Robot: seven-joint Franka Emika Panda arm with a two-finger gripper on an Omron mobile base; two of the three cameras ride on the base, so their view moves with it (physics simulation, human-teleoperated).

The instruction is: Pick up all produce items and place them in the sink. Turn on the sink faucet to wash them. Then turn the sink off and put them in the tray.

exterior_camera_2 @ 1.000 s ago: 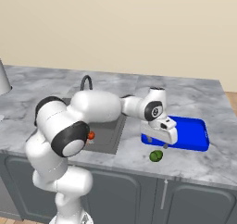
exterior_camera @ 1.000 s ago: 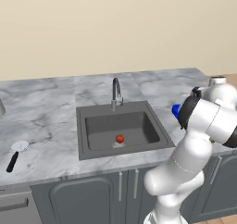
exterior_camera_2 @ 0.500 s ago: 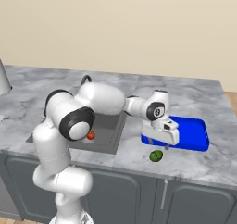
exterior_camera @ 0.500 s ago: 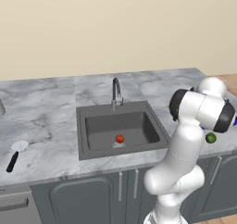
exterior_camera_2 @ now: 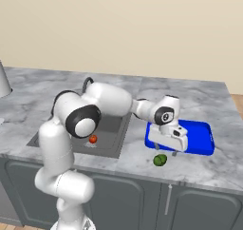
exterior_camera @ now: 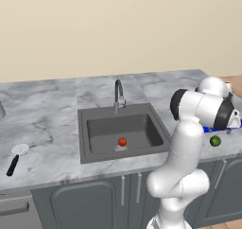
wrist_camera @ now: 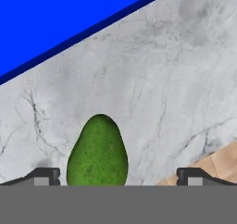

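We count two produce items (one red (exterior_camera: 122,141), one green (wrist_camera: 97,151)), one sink (exterior_camera: 94,151), one faucet (exterior_camera: 118,92), one blue tray (exterior_camera_2: 203,137) and one utensil (exterior_camera: 15,158).

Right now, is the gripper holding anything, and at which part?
Nothing is held. The gripper is open above the counter, and the green produce item lies below its fingertips, not clamped.

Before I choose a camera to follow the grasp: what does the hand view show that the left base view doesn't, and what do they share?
Hand view alone: the open gripper above the counter, the green item's pear-like, pebbled shape. Left base view alone: the sink, the faucet, the red-orange item in the basin, a black-handled utensil. Shared: the green item, the blue tray, the marble counter.
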